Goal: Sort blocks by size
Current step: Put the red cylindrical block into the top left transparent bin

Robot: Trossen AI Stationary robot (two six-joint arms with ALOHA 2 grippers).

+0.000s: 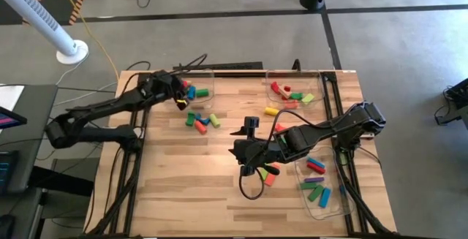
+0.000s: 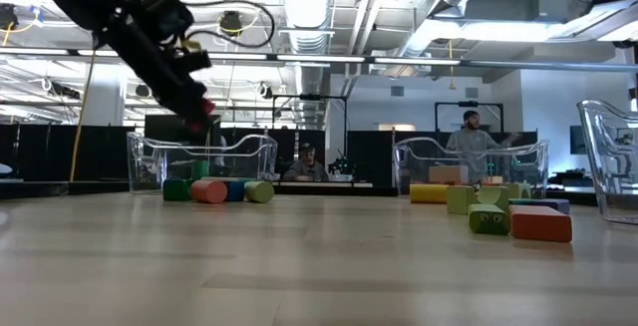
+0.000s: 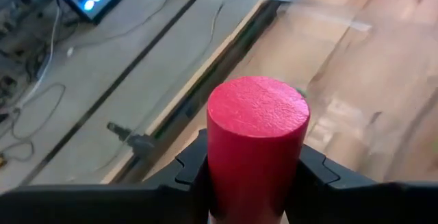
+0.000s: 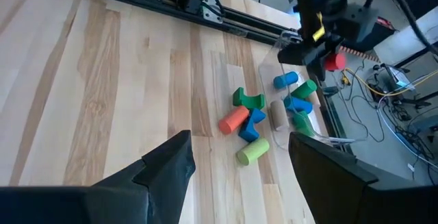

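Observation:
My left gripper [image 1: 180, 93] hangs at the far left of the table, by the far-left clear tray [image 1: 205, 73], shut on a red cylinder block [image 3: 256, 125], which also shows in the right wrist view [image 4: 335, 61]. A blue and a green block [image 1: 197, 91] lie in that tray. A loose cluster of blocks [image 1: 202, 120] in green, blue, red and yellow-green lies on the table just in front of it. My right gripper [image 4: 239, 176] stands open above the middle of the table with nothing between its fingers. My left gripper pinches the red cylinder's round side [image 3: 213, 166] between its two fingers, one on either side. The cylinder lies along the fingers, and its flat end [image 3: 259, 104] sticks out past them. The fingers slant down from the table's left. The cylinder is lifted clear of the table.
A far-right tray [image 1: 272, 75] holds red, green and other blocks; a yellow block [image 1: 271, 110] lies in front of it. A near-right tray [image 1: 330, 208] holds several blocks. Two blocks [image 1: 269, 173] lie under my right arm. The near left of the table is bare wood.

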